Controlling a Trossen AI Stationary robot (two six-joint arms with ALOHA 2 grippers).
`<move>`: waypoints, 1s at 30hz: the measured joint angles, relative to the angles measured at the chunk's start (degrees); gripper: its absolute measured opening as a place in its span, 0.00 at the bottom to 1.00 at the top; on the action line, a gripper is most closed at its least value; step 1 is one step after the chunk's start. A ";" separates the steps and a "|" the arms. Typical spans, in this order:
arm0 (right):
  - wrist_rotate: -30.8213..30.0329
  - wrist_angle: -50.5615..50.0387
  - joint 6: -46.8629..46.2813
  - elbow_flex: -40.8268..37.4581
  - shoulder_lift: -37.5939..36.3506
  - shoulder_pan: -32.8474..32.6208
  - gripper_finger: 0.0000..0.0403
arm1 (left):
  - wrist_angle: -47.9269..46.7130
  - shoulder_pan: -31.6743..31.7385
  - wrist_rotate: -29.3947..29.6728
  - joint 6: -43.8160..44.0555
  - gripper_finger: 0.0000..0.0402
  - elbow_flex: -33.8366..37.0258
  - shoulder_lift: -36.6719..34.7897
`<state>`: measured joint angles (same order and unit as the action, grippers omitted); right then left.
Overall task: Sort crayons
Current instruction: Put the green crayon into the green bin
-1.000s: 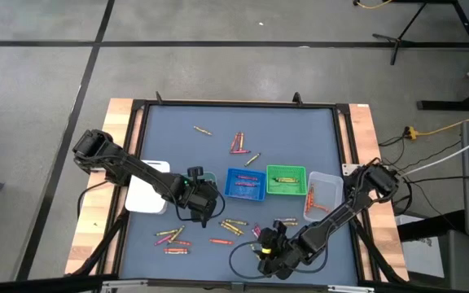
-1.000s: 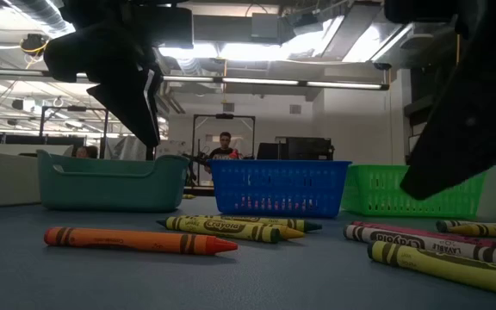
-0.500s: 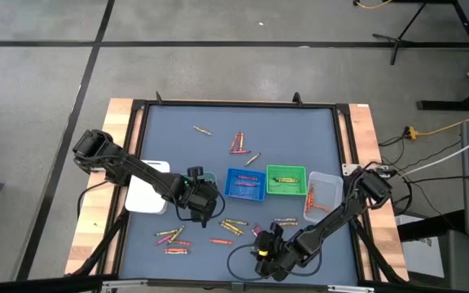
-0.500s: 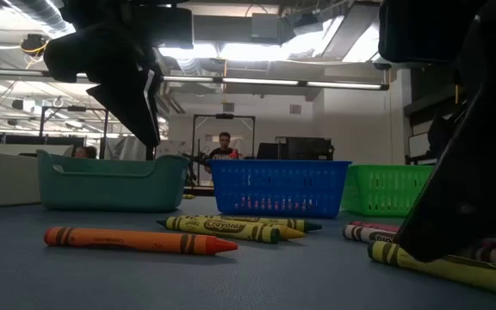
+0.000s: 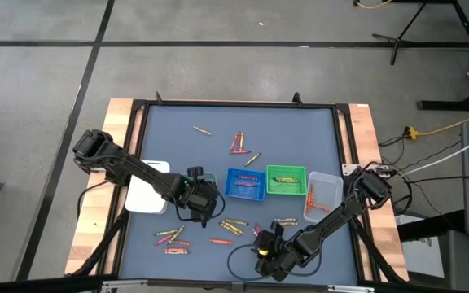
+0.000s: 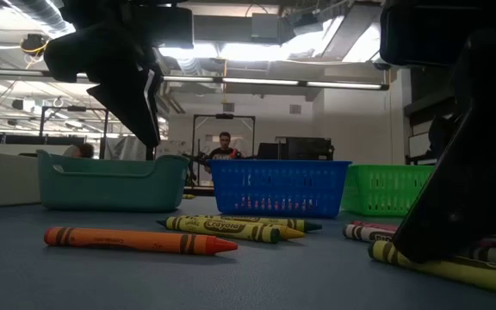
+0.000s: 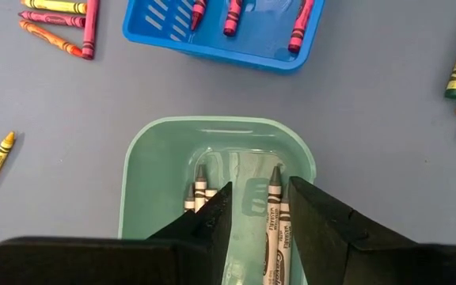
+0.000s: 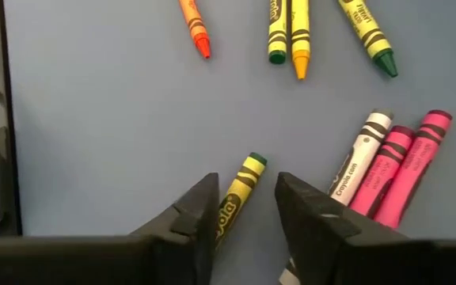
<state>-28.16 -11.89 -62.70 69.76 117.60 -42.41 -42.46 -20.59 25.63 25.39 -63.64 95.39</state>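
A: Starting left — where's the left hand?

B: Hovering right over the teal tray, just left of the blue tray. Its fingers stand spread, nothing between them; grey crayons already lie inside the teal tray.

A: And the right hand?

B: Down at the table, in front of the blue tray, fingers apart astride a yellow-green crayon, not yet pinching it. White and pink crayons lie just beside.

A: How to do it well?

B: I'd say keep the fingers square across the wrapper, close on that stick alone, then lift straight so the pink neighbours stay put.

A: The surface?

B: Smooth blue-grey mat, wood edges; loose crayons scattered around the blue tray, with the green tray just to its right.

A: The room?

B: Workshop, bright ceiling lights, a person far behind the blue tray.
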 joint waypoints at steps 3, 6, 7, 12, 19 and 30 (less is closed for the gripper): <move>-0.23 -0.32 0.00 0.00 0.00 0.03 0.22 | 0.00 0.01 0.00 0.02 0.27 0.00 0.00; -0.20 -0.58 0.00 -0.04 0.02 0.07 0.15 | 0.00 0.01 0.00 0.02 0.27 0.00 0.00; -0.20 -0.58 -0.02 -0.04 0.02 0.07 0.13 | 0.00 0.01 0.00 0.02 0.27 0.00 0.00; -0.23 -0.54 -0.02 -0.05 0.02 0.07 0.04 | 0.00 0.01 0.00 0.04 0.27 0.00 0.00; -0.18 -0.42 0.00 -0.07 0.02 0.07 0.05 | 0.07 0.01 0.00 0.06 0.27 0.00 0.00; 0.28 -0.35 0.02 -0.11 -0.11 0.07 0.06 | 0.07 0.00 0.00 0.09 0.27 0.01 0.00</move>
<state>-27.88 -12.24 -62.67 69.65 117.49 -42.35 -42.39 -20.59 25.63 25.47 -63.62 95.39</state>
